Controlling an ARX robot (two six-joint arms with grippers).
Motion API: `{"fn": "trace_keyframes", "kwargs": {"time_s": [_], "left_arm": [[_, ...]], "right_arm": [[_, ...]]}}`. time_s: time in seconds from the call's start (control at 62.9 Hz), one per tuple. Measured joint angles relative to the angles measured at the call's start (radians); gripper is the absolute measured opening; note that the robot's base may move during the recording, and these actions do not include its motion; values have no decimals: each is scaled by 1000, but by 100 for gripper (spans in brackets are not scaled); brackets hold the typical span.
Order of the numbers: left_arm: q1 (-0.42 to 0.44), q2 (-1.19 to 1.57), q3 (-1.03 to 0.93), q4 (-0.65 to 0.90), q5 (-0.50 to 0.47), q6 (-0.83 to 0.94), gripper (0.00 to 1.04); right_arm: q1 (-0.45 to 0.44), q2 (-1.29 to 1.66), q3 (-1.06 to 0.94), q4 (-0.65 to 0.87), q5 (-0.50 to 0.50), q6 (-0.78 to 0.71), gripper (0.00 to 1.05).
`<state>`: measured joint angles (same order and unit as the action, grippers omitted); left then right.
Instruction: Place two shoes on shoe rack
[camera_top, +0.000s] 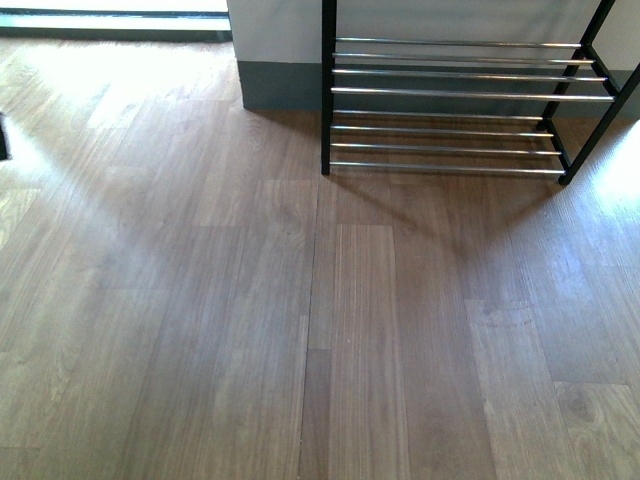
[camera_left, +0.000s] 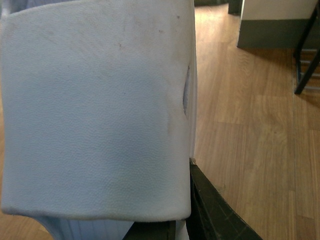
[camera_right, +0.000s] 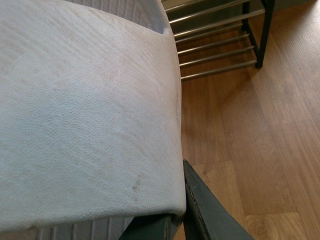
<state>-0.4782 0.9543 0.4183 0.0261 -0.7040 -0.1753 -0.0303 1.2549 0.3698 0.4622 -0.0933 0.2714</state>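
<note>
Plainly the left gripper pinches one pale blue slide and the right gripper pinches the other slide, both held up short of the shoe rack. Each grip seems to bite only an edge, so I judge a slide could twist loose on the way in, or its sole could catch a thin chrome bar and tip through a gap. Before the rack lies smooth wood-plank floor with glare; behind it, a pale wall with grey skirting.

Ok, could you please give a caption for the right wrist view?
Pale blue slide gripped in the right pincer, shoe rack beyond on wooden floor.
</note>
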Motion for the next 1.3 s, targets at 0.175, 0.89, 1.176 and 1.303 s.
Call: {"fn": "trace_keyframes", "kwargs": {"time_s": [0.175,0.89,1.176,1.303], "left_arm": [[-11,-40,-6,-11,-4,2,2],[-13,-40,-10,-13,-3,5,2],[-16,-41,-10,-13,-7,6,2],[-16,-40,-10,-13,-5,6,2]], "right_arm": [[0,0,0,0,0,0,1],[0,-1,0,0,2,0,1],[1,-2,-1,-1,-4,-1,1],[2,2,-1,-1,-1,0,1]]}}
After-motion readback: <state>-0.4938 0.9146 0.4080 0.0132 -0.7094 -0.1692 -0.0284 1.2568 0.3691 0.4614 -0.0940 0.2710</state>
